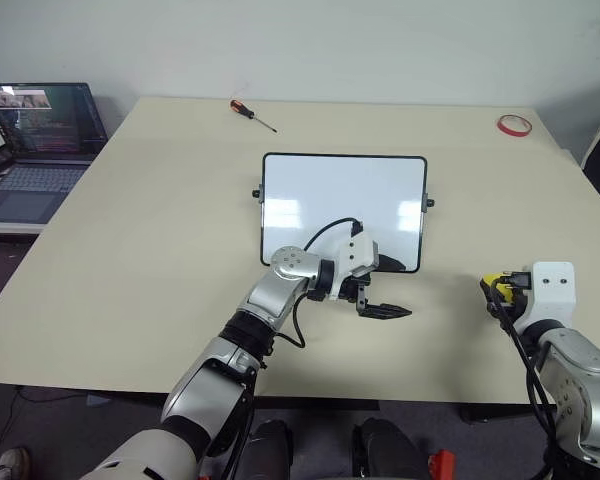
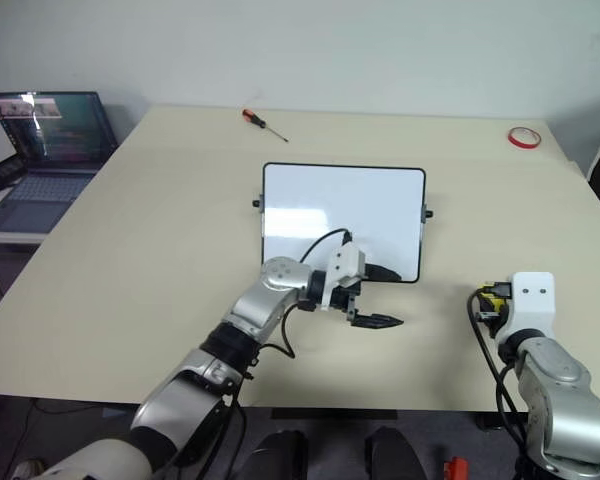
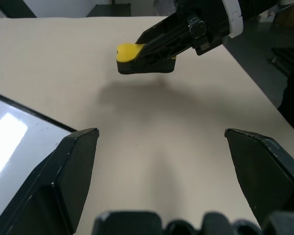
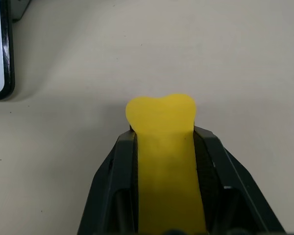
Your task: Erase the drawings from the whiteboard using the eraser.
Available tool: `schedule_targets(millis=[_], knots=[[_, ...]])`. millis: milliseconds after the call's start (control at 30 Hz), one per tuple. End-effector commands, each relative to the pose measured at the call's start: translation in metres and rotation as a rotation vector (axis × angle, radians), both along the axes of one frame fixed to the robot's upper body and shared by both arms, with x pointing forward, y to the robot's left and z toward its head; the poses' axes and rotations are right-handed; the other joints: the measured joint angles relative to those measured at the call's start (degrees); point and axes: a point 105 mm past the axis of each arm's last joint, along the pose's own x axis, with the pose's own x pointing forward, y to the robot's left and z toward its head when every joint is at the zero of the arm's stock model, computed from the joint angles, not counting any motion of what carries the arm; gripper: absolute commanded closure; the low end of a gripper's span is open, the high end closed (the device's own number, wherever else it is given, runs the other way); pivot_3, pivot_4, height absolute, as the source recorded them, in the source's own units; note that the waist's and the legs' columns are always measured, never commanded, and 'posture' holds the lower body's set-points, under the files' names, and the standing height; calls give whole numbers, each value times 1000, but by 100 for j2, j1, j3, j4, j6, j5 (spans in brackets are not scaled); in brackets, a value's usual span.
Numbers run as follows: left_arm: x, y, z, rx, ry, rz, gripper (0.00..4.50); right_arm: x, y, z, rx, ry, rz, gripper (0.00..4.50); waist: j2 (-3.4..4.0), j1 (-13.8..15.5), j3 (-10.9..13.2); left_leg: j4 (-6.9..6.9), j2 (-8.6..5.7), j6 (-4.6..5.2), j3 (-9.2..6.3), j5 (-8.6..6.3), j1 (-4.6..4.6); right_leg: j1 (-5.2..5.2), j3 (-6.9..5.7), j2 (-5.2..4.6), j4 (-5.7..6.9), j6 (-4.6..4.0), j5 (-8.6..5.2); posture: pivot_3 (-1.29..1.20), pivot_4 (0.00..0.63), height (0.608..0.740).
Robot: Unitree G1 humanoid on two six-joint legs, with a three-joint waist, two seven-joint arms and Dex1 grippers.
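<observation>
Table (image 1: 130,250): matte beige top, fills mid-frame; plain pale wall behind.
Whiteboard (image 1: 330,190): glossy white rect., thin black frame, rounded corners, small black knobs at both sides; lies flat at frame ctr. No marks visible on it.
Left gripper (image 1: 385,311): black fingers spread wide, empty, just below board's lower edge.
Right gripper (image 4: 161,147): lower right of frame, fingers clamped on the eraser (image 4: 162,147), soft yellow block w/ notched tip.
Extras: laptop (image 1: 35,150) upper left; screwdriver (image 1: 252,114) top ctr; red tape ring (image 1: 514,125) upper right.
</observation>
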Motion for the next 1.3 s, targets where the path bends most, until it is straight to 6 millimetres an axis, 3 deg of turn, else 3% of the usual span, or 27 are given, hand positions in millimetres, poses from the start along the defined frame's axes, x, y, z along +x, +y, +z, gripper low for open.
schedule_targets(millis=[33, 300, 633, 833, 1000, 1133, 1300], knots=[[4, 1, 12, -23, -58, 11, 0, 5, 1, 9, -14, -37, 22, 3293, 0, -1, 0, 0, 1, 0, 0, 0, 0, 0, 0, 0, 1, 0, 0, 0, 150, 740], [4, 3, 11, -24, -56, 28, 0, 9, 2, 7, -13, -30, 40, 3293, 0, -2, 0, 0, 1, 0, 0, 0, 1, 0, 0, 0, 2, 0, 0, 0, 150, 740], [6, 5, 12, -25, -58, 48, 0, 13, 4, 7, -13, -31, 62, 22, 0, -2, 0, 2, 1, 0, 0, 0, 1, 0, 0, 0, 5, -1, 0, 0, 150, 740], [6, 6, 14, -29, -59, 58, 0, 14, 3, 10, -17, -44, 59, 22, 1, -3, 0, 3, 1, 0, 0, 0, 1, 0, 1, 0, 5, -1, 1, 0, 150, 740], [16, 27, 27, -98, -53, 197, 0, 12, 11, 28, 27, -107, 72, 22, 4, -29, -2, 3, 6, 0, 0, 0, 3, -1, 3, 0, 9, -2, 1, 0, 150, 740], [30, 58, 48, -215, -95, 441, 0, 4, 10, 47, -18, -199, 73, 22, 4, -13, -2, 5, 7, 0, -4, 0, 2, 0, 2, -2, 9, -2, 1, 0, 150, 740], [38, 92, 55, -358, -71, 765, 0, -8, 9, 50, -94, -285, 50, 22, 4, 20, -3, 9, 5, 0, -9, 0, 2, 7, 1, -7, 6, 0, 1, 0, 150, 740]])
